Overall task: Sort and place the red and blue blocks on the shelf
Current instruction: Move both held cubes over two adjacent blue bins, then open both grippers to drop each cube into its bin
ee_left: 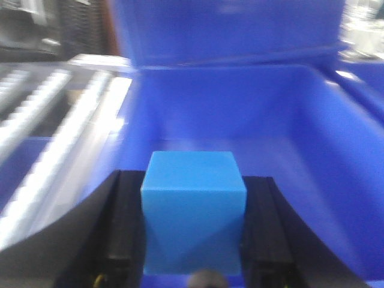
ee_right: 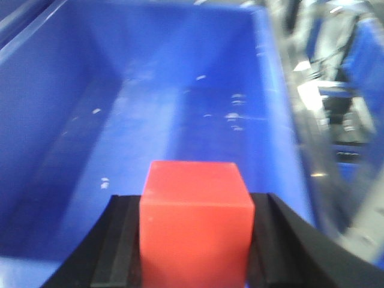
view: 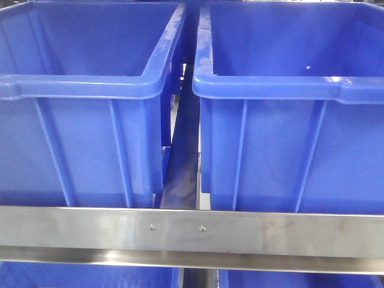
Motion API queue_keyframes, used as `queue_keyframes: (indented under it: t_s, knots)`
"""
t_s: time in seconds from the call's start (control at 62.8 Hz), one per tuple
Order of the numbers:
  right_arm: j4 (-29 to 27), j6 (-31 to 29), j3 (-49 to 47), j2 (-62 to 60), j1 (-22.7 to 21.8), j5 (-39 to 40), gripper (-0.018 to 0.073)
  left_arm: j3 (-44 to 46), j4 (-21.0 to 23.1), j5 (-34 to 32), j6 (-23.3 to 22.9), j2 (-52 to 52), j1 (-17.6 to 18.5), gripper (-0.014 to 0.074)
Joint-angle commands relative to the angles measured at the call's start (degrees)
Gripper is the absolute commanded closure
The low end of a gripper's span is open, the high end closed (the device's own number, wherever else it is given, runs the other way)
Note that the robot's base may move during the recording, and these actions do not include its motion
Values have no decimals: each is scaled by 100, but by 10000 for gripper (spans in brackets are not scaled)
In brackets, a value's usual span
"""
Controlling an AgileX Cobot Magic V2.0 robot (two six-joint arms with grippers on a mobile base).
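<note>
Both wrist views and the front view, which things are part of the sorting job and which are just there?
Part of the job:
- blue block in left tool
- red block in right tool
- shelf rail
- blue bins

Just there:
- blurred clutter beyond the bin

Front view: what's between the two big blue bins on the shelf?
Nothing solid fills it. The front-facing view shows a narrow open gap between the left bin and the right bin, with darker structure showing behind it, above the steel front rail.
</note>
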State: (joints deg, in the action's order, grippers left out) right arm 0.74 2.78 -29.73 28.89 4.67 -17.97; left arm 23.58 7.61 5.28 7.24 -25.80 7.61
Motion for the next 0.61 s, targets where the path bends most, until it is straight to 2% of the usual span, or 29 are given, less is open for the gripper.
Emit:
queue_keyframes:
  t_s: [0.0, 0.239, 0.43, 0.51, 0.589]
  knots:
    - [-11, -150, -352, 495, 193, 885, 503, 450, 10, -528, -9, -555, 345, 472]
    - [-5, -180, -641, 1503, 702, 981, 502, 1093, 10, -709, -9, -2139, 881, 472]
    - [-5, -180, -909, 2111, 756, 1292, 494, 1777, 10, -687, -9, -3251, 905, 470]
    - [-5, -180, -988, 2365, 756, 1447, 435, 2130, 10, -447, -9, -3681, 905, 463]
    - [-10, -180, -1051, 2546, 756, 1511, 303, 2496, 10, -49, -9, -4063, 905, 412]
